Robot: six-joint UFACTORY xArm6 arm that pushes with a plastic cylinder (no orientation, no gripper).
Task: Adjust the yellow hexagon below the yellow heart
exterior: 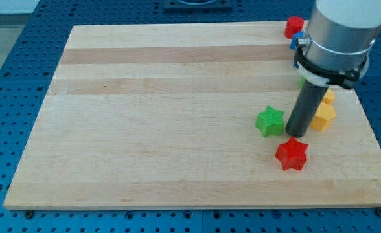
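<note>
nearest the view's bottom sits the red star (291, 154), just below my tip (297, 134). my tip is down on the wooden board (151, 116); it's a bare rod, so nothing on it opens or closes. the green star (270, 121) is close on its left, the yellow hexagon (323, 116) just beside it on the right. behind the hexagon, another yellow block (329, 96) peeks out, shape unclear. far up top, a red block (294, 27) at the board's edge.
</note>
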